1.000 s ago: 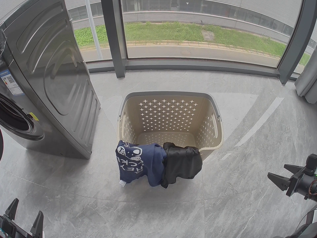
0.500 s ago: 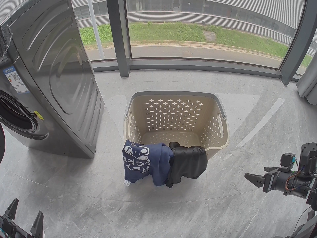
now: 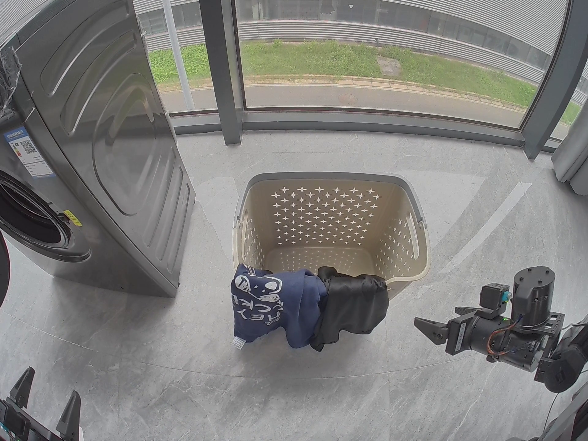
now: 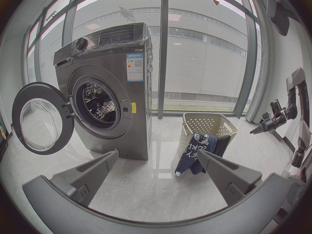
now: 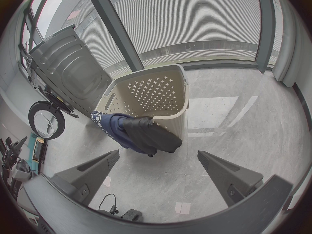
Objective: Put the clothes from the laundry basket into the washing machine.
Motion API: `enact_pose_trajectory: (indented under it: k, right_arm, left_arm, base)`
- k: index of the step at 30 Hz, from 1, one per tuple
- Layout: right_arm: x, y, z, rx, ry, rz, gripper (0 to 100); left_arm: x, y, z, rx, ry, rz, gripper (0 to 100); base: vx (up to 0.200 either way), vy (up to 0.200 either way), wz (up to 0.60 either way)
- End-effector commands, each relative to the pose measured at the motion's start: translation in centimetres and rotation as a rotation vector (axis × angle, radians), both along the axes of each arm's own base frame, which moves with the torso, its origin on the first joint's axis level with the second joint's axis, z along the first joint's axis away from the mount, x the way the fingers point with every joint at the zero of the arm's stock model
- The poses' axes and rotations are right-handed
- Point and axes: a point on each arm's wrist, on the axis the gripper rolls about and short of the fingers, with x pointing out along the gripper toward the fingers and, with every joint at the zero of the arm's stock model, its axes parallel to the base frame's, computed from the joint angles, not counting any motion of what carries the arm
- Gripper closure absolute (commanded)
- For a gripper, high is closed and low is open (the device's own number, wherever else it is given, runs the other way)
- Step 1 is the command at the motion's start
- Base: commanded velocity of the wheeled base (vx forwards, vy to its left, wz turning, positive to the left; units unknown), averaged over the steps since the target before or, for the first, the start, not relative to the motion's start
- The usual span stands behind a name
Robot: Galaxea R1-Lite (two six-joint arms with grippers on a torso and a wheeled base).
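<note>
Draping the laundry basket (image 3: 331,176) rim, clothes (image 3: 288,304); left pincer (image 4: 156,153) and right pincer (image 5: 157,152) spread.

Soft, even daylight comes in through the big windows (image 3: 380,50) behind the laundry basket (image 3: 331,176). It leaves the glossy grey floor (image 3: 184,387) bright, with pale reflected patches and only a faint shadow under the clothes (image 3: 275,304) hanging over the near rim. The side of the washing machine (image 3: 122,142) has a dull sheen, while its drum opening (image 3: 27,215) looks dark. Both wrist views are bowed like a fisheye: the straight window frames (image 4: 162,49) curve, and black corners ring the round picture.
</note>
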Motion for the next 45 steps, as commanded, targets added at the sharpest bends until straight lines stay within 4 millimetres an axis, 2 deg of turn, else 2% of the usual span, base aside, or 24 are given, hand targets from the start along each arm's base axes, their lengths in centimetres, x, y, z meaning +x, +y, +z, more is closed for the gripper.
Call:
enact_pose_trajectory:
  k: [1,8,14,18,20,21,29,45]
  right_arm:
    - [0.6,0.9,-1.1,-0.017,0.038,0.023,0]
    - [1.5,2.1,-1.5,-0.02,0.042,0.047,0]
    - [3.2,3.7,-2.0,-0.033,0.033,0.045,0]
    - [4.5,5.0,-3.5,-0.053,0.045,0.038,0]
    - [4.6,5.0,-3.6,-0.053,0.046,0.038,0]
    - [5.5,5.9,-4.6,-0.046,0.018,0.046,0]
    - [7.4,7.2,-7.2,-0.04,-0.011,0.049,0]
    - [9.9,9.5,-8.5,-0.031,-0.055,0.045,0]
  left_arm:
    - [0.0,0.0,-0.4,-0.001,0.003,0.0,0]
    - [0.0,0.0,-0.4,-0.001,0.003,0.0,0]
    - [0.0,0.0,-0.4,-0.001,0.003,0.0,0]
    - [0.0,0.0,-0.4,-0.002,0.003,0.0,0]
    - [0.0,0.0,-0.4,-0.002,0.003,0.0,0]
    - [0.0,0.0,-0.4,-0.002,0.003,0.0,0]
    - [0.0,0.0,-0.4,-0.002,0.003,-0.001,0]
    - [0.0,0.0,-0.4,-0.002,0.003,-0.001,0]
  base:
    - [0.0,0.0,0.0]
    - [0.0,0.0,0.0]
    - [0.0,0.0,0.0]
    - [0.0,0.0,0.0]
    - [0.0,0.0,0.0]
    - [0.0,0.0,0.0]
    - [0.0,0.0,0.0]
    - [0.0,0.0,0.0]
